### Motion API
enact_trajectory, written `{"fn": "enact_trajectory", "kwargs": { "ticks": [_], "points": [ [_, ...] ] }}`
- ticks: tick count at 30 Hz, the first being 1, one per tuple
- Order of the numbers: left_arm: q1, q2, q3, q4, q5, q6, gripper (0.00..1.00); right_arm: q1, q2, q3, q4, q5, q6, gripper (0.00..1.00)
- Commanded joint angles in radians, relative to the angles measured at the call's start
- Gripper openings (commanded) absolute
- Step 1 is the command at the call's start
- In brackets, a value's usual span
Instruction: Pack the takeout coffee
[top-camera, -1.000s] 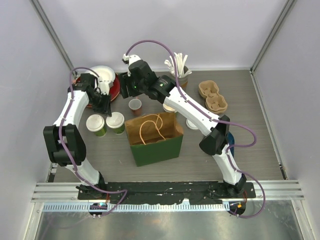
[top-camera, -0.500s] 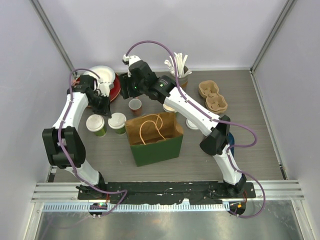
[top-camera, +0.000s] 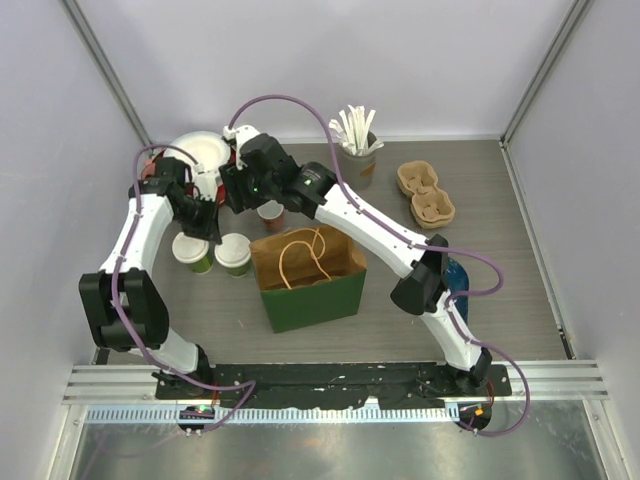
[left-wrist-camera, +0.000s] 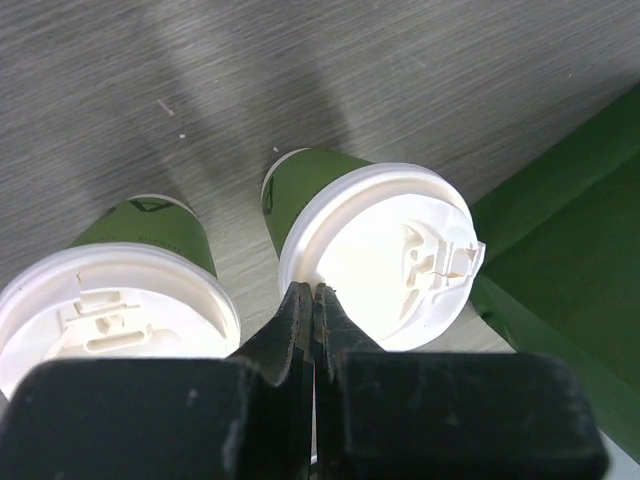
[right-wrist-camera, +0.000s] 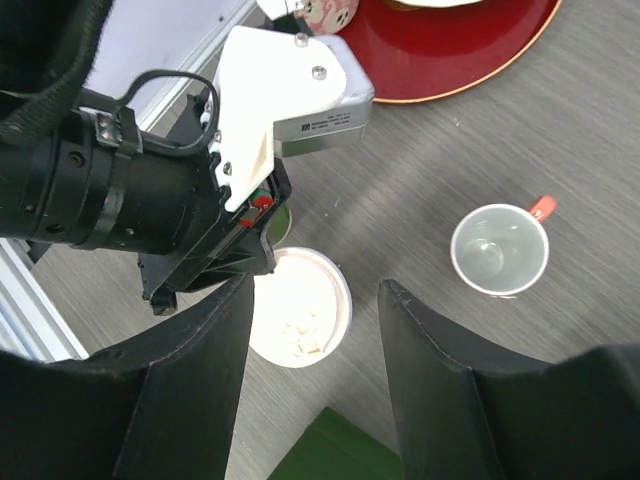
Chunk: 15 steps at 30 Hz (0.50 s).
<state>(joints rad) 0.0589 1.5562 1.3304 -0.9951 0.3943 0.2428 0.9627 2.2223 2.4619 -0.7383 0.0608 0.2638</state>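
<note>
Two takeout coffee cups, green with white lids, stand side by side left of the bag: one (top-camera: 190, 250) (left-wrist-camera: 110, 305) and one (top-camera: 234, 255) (left-wrist-camera: 380, 255) (right-wrist-camera: 300, 320). My left gripper (left-wrist-camera: 312, 292) (top-camera: 205, 218) hangs just above the gap between them at the right cup's lid rim, shut on it. In the right wrist view my right gripper (right-wrist-camera: 315, 290) is open above the right lidded cup, close beside the left wrist (right-wrist-camera: 150, 200).
A green paper bag (top-camera: 310, 285) with a brown inside and rope handles stands open right of the cups. A small red-and-white cup (top-camera: 270, 213) (right-wrist-camera: 498, 250) sits behind it. Red and white plates (top-camera: 215, 165), a stirrer cup (top-camera: 357, 150) and cardboard cup holders (top-camera: 425, 195) line the back.
My left gripper has closed and moved slightly nearer over the cups. The right arm has swung left, from above the small cup to beside the left wrist.
</note>
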Motion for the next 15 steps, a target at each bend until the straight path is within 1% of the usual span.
{"fn": "enact_trajectory", "kwargs": {
  "ticks": [1, 10, 15],
  "points": [
    [0.03, -0.061, -0.031, -0.004, 0.04, -0.01, 0.0, 0.022, 0.051, 0.063, -0.003, -0.01, -0.031, 0.57],
    [0.051, -0.14, -0.102, -0.028, 0.058, 0.0, 0.0, 0.074, 0.12, 0.103, -0.072, 0.016, -0.063, 0.54],
    [0.073, -0.18, -0.146, -0.028, 0.057, 0.006, 0.0, 0.099, 0.132, 0.094, -0.113, 0.013, -0.083, 0.53]
  ]
}}
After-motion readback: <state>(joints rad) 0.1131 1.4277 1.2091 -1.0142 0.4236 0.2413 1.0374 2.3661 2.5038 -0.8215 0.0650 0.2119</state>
